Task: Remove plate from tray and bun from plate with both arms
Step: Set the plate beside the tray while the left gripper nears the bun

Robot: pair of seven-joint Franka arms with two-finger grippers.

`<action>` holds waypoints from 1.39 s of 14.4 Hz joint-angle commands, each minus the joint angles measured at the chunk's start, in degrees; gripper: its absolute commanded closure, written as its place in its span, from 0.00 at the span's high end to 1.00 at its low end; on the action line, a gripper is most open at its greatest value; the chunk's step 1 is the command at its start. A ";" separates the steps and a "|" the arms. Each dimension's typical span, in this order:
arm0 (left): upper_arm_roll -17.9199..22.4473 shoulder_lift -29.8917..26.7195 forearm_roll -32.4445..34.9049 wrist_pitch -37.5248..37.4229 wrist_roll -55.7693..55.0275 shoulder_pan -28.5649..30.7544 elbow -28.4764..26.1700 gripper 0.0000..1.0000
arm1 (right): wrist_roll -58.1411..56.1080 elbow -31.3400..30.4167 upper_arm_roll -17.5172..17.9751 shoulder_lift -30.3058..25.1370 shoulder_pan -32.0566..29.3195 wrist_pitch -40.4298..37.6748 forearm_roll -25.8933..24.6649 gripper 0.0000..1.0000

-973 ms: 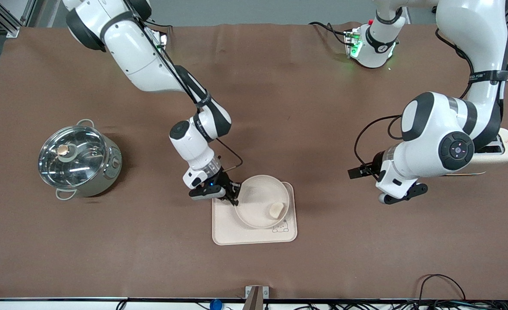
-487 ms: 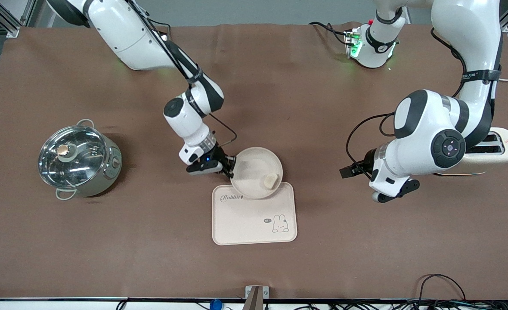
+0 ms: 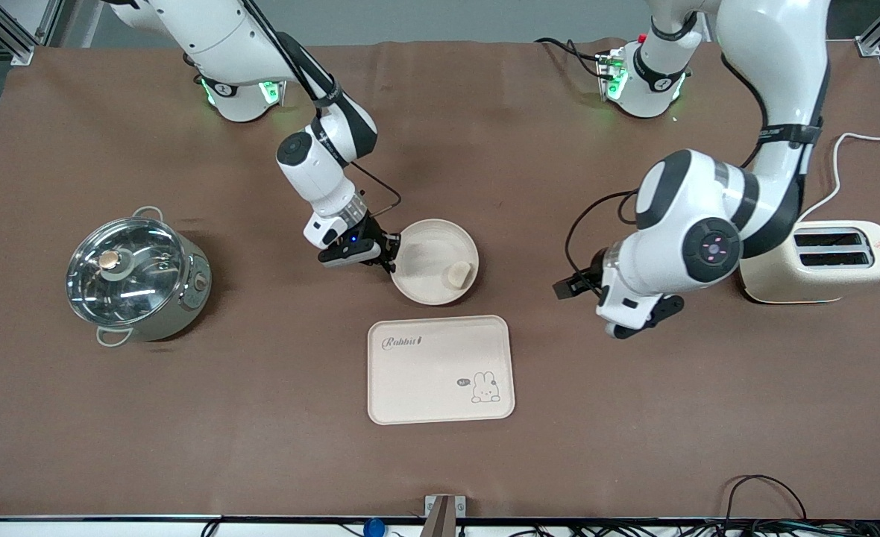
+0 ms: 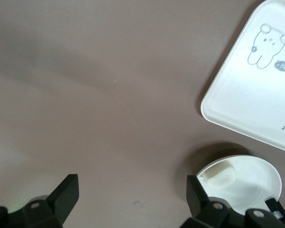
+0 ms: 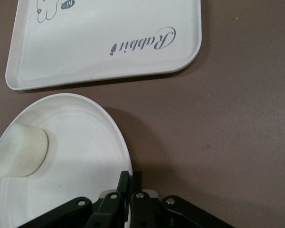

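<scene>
round cream plate (image 3: 434, 261) clear of and off the rectangular cream "Rabbit" tray (image 3: 441, 370), at its 12 o'clock | right gripper (image 3: 391, 257) clamped on plate rim at 9, likely to steady it | pale bun (image 3: 459, 275) in plate at 4 | tray bare | left gripper (image 4: 133, 199) spread wide over bare cloth at plate's 3, probably for the bun

The counter (image 3: 634, 418) wears a matt brown cloth. The tray (image 3: 440, 370) and plate (image 3: 429, 257) look like smooth, matt cream plastic. The pot (image 3: 138, 280) is shiny metal, its lid glossy. The toaster (image 3: 820, 261) has a smooth cream shell.
</scene>
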 commanded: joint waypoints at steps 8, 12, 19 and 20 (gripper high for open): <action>0.04 6.13 -0.82 14.36 -25.98 -11.19 -1.34 1.00 | 4.76 -1.20 0.97 -2.04 -0.62 0.90 -0.16 0.96; 0.30 9.64 -0.03 23.06 -39.26 -17.87 -1.34 1.00 | 4.33 7.57 -0.60 -3.17 -2.73 -16.17 -0.24 1.00; 0.31 13.96 6.82 25.10 -47.54 -21.66 -1.43 0.87 | -8.05 23.13 -15.35 -7.39 -3.35 -49.84 -0.68 1.00; 0.31 14.74 7.96 25.10 -47.81 -22.10 -1.52 0.81 | -11.72 25.59 -18.33 -7.83 -3.35 -55.03 -0.69 1.00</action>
